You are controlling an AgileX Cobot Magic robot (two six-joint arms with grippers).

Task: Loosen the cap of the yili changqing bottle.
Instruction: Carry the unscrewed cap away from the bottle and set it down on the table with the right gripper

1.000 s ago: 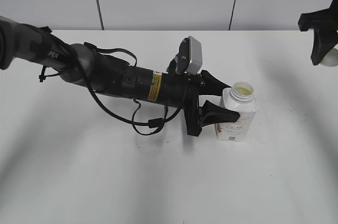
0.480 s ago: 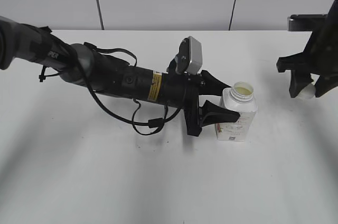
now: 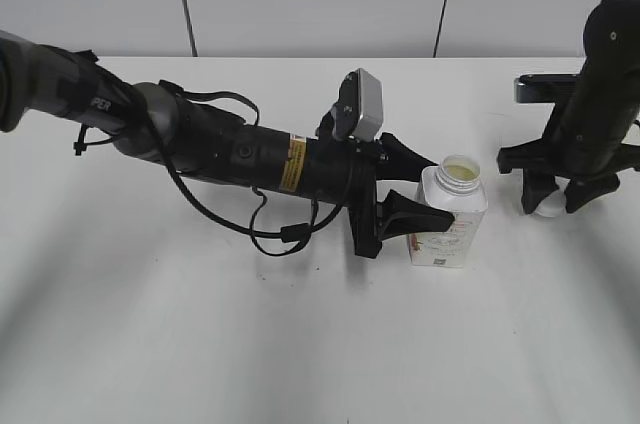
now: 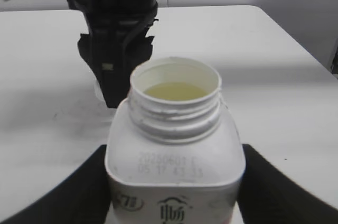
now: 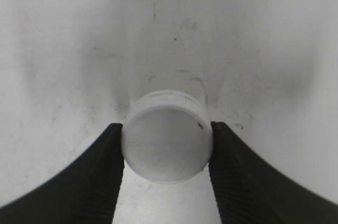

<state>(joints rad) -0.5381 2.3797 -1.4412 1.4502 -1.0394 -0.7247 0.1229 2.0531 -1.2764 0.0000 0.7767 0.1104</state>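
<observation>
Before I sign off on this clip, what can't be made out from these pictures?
- Whether the cap rests on the table yet: the right gripper hides its underside in the exterior view, and the right wrist view looks straight down.
- The bottle label: cut off by the bottom edge of the left wrist view, too small in the exterior view.
- The left gripper's far fingertip: behind the bottle.

white yili changqing bottle with red-pink side print and dark lettering, pale yellow liquid inside, plain white cap, black grippers, white table.
</observation>
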